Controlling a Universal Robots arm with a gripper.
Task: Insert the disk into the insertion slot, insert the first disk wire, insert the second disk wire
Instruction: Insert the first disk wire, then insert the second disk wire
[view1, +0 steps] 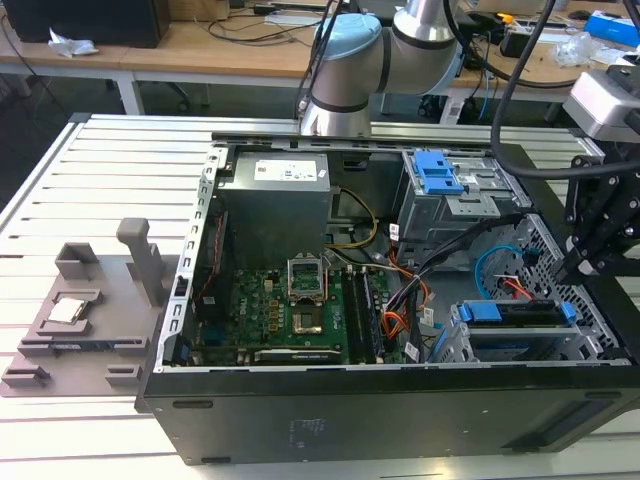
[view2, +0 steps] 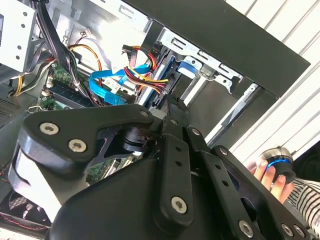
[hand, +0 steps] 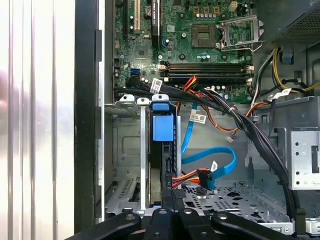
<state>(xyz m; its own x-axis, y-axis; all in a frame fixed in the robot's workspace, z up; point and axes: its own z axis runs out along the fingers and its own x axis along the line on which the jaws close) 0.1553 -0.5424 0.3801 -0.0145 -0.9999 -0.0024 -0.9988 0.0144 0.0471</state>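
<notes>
**Open computer case (view1: 300, 430) on the slatted desk (view1: 60, 170).** In the exterior view, the disk (view1: 520, 318) stands on edge inside the insertion slot (view1: 462, 345), at 3 o'clock from the motherboard (view1: 290, 310). The tool (view1: 578, 265) hangs at 2 o'clock from the disk. The first disk wire (view1: 514, 289) and the looped second disk wire (view1: 487, 268) lie at 12 o'clock from the slot. In the first wrist view, the tool's fingers (hand: 167, 200) are drawn together with nothing visible between them, near the disk's edge.
</notes>
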